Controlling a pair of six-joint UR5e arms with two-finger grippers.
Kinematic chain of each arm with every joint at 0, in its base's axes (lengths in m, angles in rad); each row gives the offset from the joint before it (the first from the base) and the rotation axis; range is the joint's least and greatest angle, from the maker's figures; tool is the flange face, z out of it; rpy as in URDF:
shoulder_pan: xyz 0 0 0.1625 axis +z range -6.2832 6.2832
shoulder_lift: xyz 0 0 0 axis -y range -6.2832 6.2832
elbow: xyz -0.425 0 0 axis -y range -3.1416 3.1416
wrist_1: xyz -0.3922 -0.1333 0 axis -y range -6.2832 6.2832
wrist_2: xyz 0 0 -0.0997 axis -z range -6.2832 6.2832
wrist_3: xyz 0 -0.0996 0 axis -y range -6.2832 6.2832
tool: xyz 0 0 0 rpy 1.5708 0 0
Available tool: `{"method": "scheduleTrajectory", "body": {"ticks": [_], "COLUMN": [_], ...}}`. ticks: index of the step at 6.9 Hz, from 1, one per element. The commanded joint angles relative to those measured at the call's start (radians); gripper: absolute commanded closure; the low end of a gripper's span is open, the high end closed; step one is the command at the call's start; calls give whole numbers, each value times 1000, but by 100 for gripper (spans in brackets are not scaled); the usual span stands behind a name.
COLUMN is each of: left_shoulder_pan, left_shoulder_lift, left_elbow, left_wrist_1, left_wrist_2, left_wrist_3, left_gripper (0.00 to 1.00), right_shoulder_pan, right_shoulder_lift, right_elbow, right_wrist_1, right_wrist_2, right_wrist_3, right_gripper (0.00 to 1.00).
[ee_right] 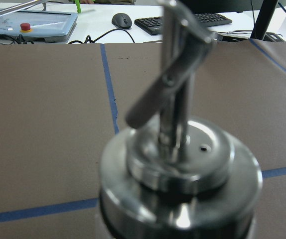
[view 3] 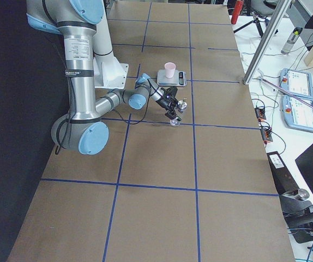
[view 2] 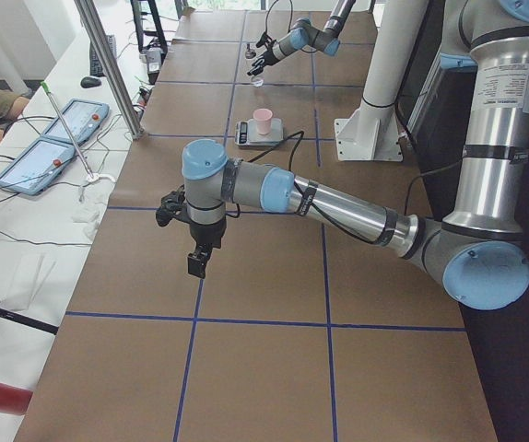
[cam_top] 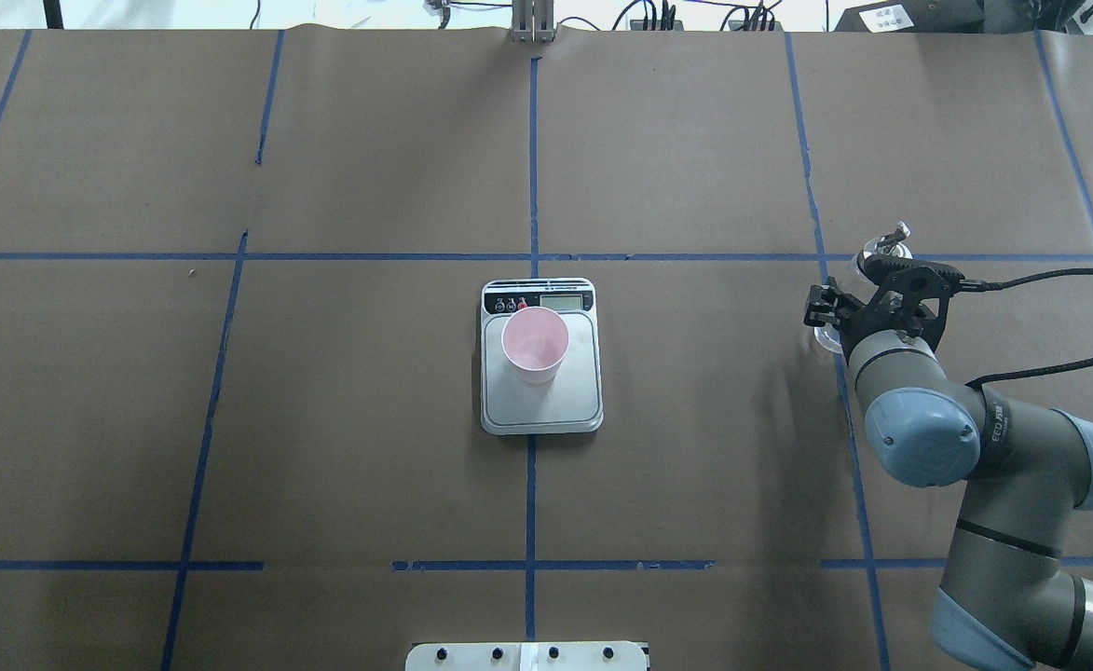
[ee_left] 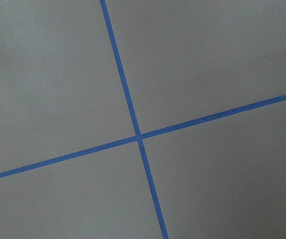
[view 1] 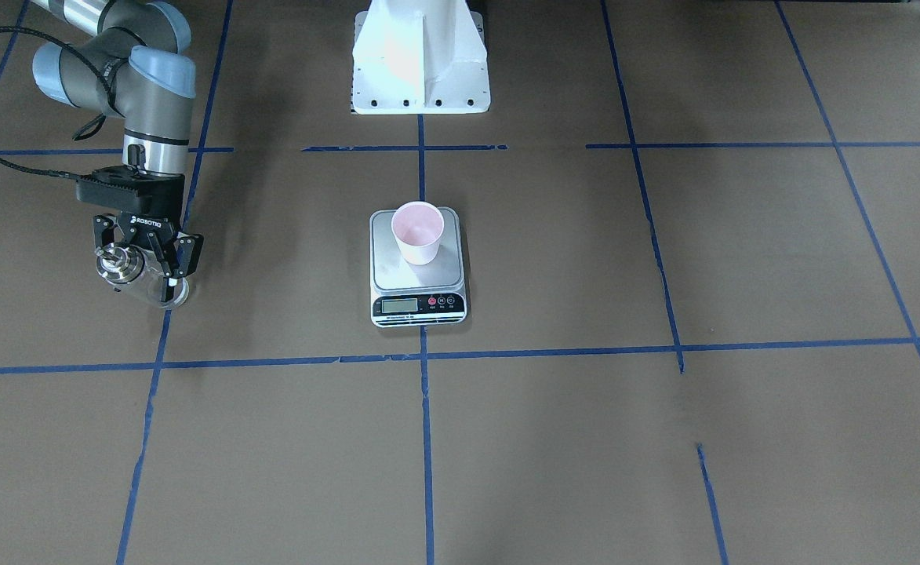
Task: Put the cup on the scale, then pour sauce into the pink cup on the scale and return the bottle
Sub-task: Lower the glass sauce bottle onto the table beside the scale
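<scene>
Brown tabletop: pale pink paper cup on steel-plated white scale, centre frame; right gripper jaws clamp clear silver-capped glass bottle, front view's left edge; left gripper jaws: empty; open or closed, cannot tell.

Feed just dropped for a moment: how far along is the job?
Done: the cup stands on the scale. In hand: the right gripper straddles the bottle, well away from the scale. Whether anything has been poured cannot be told; if not, pouring and returning the bottle remain.

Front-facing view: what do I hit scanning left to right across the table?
right gripper closed on the bottle → scale with the pink cup on its plate. Each pair overlaps, so it is not ordered within.
</scene>
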Motion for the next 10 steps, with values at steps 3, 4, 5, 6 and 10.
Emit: {"method": "scheduleTrajectory", "body": {"ticks": [3, 4, 5, 6, 10], "left_shoulder_pan": [3, 2, 2, 2, 3], "left_shoulder_lift": [-2, -12, -15, -18, -18], "left_elbow": [0, 0, 0, 0, 0], "left_wrist_1": [1, 1, 3, 3, 3], "left_wrist_2": [0, 2, 18, 18, 20], "left_wrist_3": [0, 0, -2, 0, -2], "left_gripper": [0, 0, 0, 0, 0], "right_shoulder_pan": [0, 0, -2, -3, -26], "right_shoulder_lift": [0, -2, -2, -2, -142], "right_elbow": [2, 4, 8, 16, 151], "right_wrist_1": [0, 0, 0, -1, -9], "right_wrist_2": [-2, -1, 8, 35, 175], "right_wrist_3": [2, 2, 1, 1, 2], "right_gripper": [0, 0, 0, 0, 0]}}
